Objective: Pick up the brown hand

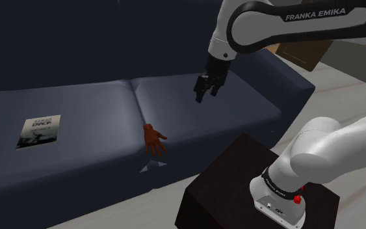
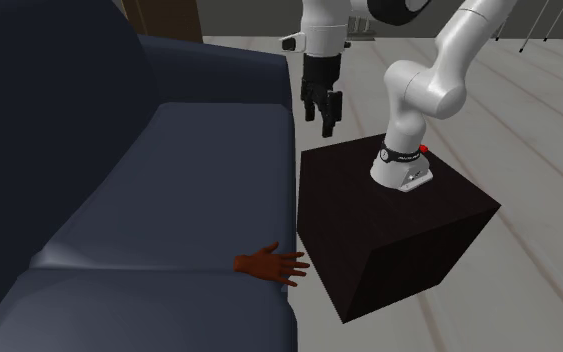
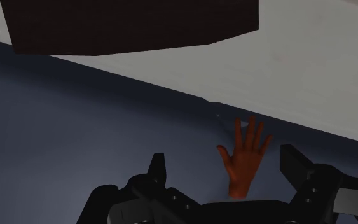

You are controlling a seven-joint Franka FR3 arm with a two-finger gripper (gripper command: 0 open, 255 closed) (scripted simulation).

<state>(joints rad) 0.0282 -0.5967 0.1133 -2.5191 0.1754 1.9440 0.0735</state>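
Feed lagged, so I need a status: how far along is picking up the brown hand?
Done: the open end effector hangs above the sofa, aimed near the brown hand. In hand: the approach; it touches nothing. Left: descend to the hand lying at the seat's front edge, close on it, lift.

My gripper (image 1: 206,96) is black with grey parts, my arm (image 2: 466,35) white with dark joints. The hand (image 3: 244,156) is reddish brown, the sofa (image 1: 97,110) dark navy, my stand (image 2: 389,230) near black, the booklet (image 1: 39,130) grey and white.
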